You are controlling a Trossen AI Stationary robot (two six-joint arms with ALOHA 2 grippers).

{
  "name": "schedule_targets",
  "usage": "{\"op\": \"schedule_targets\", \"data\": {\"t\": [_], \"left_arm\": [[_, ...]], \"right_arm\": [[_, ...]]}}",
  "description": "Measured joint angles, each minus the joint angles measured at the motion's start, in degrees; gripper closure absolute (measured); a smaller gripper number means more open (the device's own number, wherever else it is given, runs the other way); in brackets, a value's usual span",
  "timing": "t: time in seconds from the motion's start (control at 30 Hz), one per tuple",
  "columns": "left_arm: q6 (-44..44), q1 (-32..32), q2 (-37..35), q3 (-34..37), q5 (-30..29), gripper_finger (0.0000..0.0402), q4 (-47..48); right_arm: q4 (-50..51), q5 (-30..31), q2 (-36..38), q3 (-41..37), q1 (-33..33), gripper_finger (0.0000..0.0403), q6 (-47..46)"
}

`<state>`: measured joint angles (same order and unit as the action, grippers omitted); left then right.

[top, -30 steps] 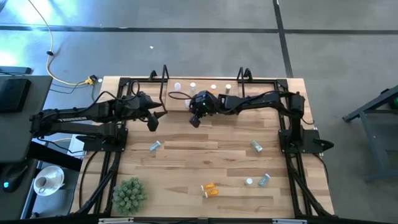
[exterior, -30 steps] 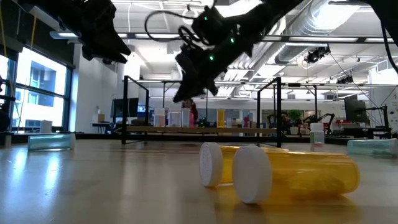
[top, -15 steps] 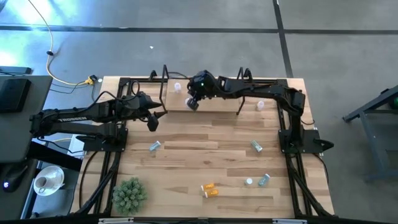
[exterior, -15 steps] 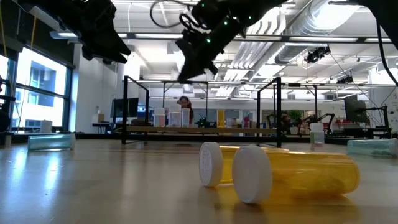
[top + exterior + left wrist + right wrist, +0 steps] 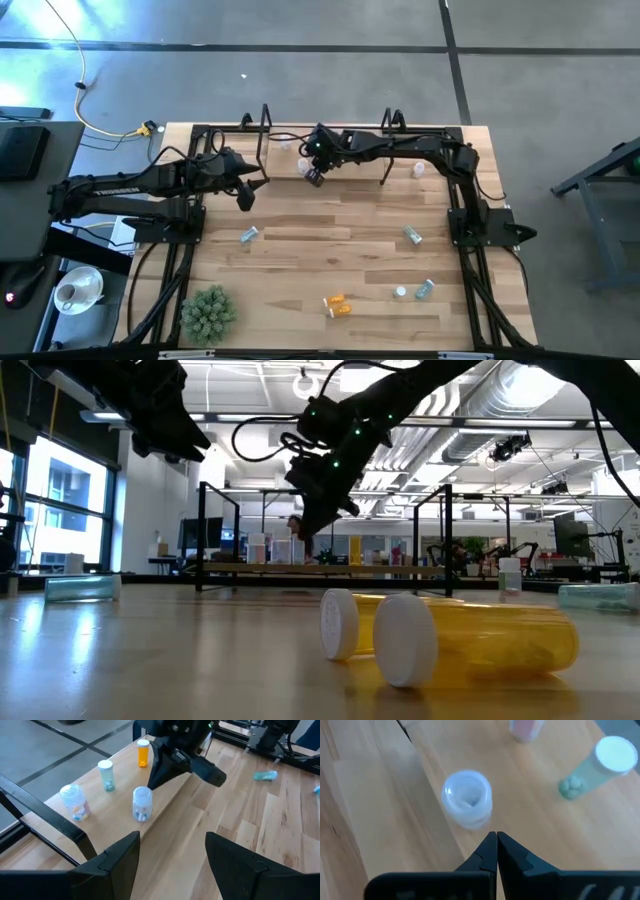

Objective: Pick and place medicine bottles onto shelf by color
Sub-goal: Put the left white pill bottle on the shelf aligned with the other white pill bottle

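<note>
R pincer (image 5: pixel 496 840) pinched empty, above low light-wood shelf (image 5: pixel 165 805) w/ clear white-capped pill bottle (image 5: pixel 467 802), L pincer (image 5: pixel 170 852) half open, nothing held, over bench (image 5: pixel 330 250)

A grey concrete floor (image 5: pixel 300 70) with dark seams surrounds the light-wood bench (image 5: pixel 330 265). A yellow cable (image 5: pixel 95 110) trails across it on the left. Level with the benchtop, the room shows tall windows (image 5: pixel 60 510) at left, white ceiling ducts (image 5: pixel 500 400), strip lights and distant workstations (image 5: pixel 570 550).
</note>
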<state>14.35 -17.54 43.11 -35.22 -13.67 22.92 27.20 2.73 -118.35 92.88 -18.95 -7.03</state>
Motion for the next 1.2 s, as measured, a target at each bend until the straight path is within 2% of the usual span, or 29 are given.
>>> {"op": "schedule_targets", "data": {"t": [0.47, 0.8, 0.97, 1.2], "left_arm": [[0.0, 0.0, 0.0, 0.0, 0.0, 0.0188, 0.0], [0.0, 0.0, 0.0, 0.0, 0.0, 0.0188, 0.0], [0.0, 0.0, 0.0, 0.0, 0.0, 0.0188, 0.0], [0.0, 0.0, 0.0, 0.0, 0.0, 0.0188, 0.1]], "right_arm": [[0.2, -0.8, -1.9, 0.0, 1.7, 0.0402, -0.6], [-7.4, -0.2, -4.2, 0.0, 1.2, 0.0402, -0.5], [-9.5, -2.7, -5.1, 0.0, 0.6, 0.0402, -0.5], [-11.8, -3.0, -5.4, 0.0, 0.5, 0.0402, -0.5]]}}
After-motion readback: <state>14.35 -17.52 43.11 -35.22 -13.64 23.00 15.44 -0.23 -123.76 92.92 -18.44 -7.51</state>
